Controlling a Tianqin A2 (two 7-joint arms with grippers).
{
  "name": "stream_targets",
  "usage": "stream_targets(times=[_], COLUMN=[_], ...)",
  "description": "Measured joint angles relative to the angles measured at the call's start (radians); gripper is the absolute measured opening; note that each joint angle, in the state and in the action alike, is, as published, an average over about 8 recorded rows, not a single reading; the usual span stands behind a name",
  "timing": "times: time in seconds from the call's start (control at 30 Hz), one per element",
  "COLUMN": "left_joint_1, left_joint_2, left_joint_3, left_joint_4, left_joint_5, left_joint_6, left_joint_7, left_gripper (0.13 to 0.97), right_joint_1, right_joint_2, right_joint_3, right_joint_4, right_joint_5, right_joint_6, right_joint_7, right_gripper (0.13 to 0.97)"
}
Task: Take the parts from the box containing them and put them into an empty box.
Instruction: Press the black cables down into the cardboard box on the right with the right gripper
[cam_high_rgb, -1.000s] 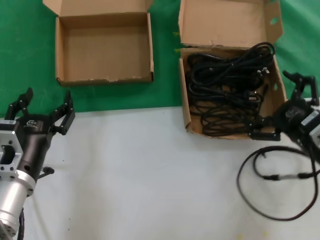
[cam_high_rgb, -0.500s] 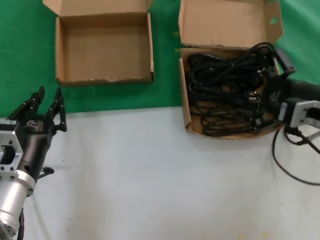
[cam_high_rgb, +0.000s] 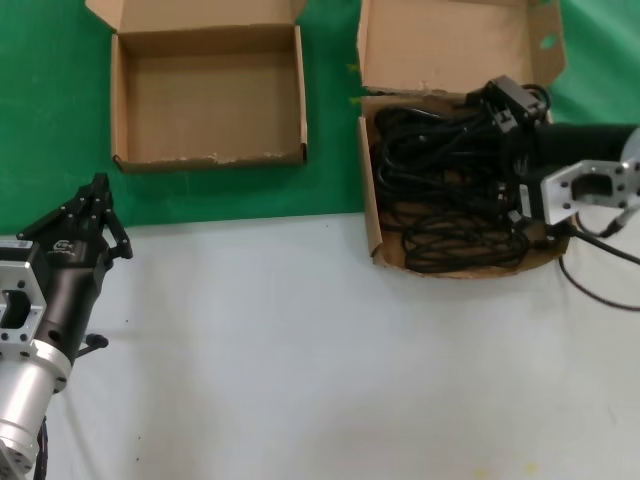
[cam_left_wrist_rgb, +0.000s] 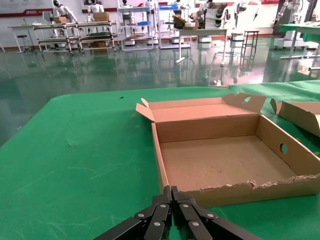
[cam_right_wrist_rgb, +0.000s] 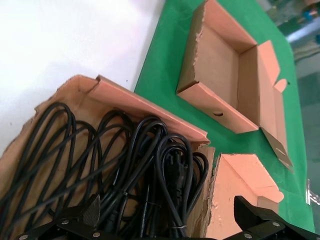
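The parts, black coiled power cords, lie heaped in the larger cardboard box at the back right. My right gripper hovers open just above them, over the box's right half. In the right wrist view its fingers straddle the cords, holding nothing. The smaller empty box sits on the green mat at the back left. My left gripper rests shut and empty at the mat's near edge, its tips pointing at the frayed front rim of the empty box.
A thin black cable trails over the white table to the right of the larger box. Green mat separates the two boxes. The larger box's near wall faces the white table.
My right gripper swung from the table at the larger box's right side to over the cords inside it. My left gripper's fingers closed together.
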Motion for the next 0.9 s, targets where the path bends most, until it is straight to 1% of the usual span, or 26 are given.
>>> stream_targets(times=[0.17, 0.23, 0.43, 0.47, 0.73, 0.87, 0.9], left_joint_1=[0.000, 0.000, 0.000, 0.000, 0.000, 0.000, 0.000], left_joint_2=[0.000, 0.000, 0.000, 0.000, 0.000, 0.000, 0.000], left_joint_3=[0.000, 0.000, 0.000, 0.000, 0.000, 0.000, 0.000], left_joint_4=[0.000, 0.000, 0.000, 0.000, 0.000, 0.000, 0.000], left_joint_5=[0.000, 0.000, 0.000, 0.000, 0.000, 0.000, 0.000], left_joint_6=[0.000, 0.000, 0.000, 0.000, 0.000, 0.000, 0.000], left_joint_7=[0.000, 0.000, 0.000, 0.000, 0.000, 0.000, 0.000], left_gripper=[0.159, 0.147, 0.146, 0.145, 0.145, 0.145, 0.145], right_joint_1=[0.065, 0.085, 0.130, 0.136, 0.156, 0.154, 0.153], right_joint_2=[-0.026, -0.039, -0.073, -0.077, -0.086, -0.083, -0.082], right_joint_3=[-0.037, -0.049, -0.074, -0.077, -0.088, -0.089, -0.088], right_joint_4=[-0.038, -0.056, -0.107, -0.114, -0.142, -0.139, -0.138], right_joint_5=[-0.052, -0.066, -0.097, -0.101, -0.127, -0.131, -0.131], right_joint_6=[-0.029, -0.034, -0.034, -0.033, -0.030, -0.029, -0.029], right_joint_7=[0.004, -0.001, -0.014, -0.015, -0.016, -0.015, -0.014], right_gripper=[0.943, 0.920, 0.854, 0.854, 0.700, 0.700, 0.673])
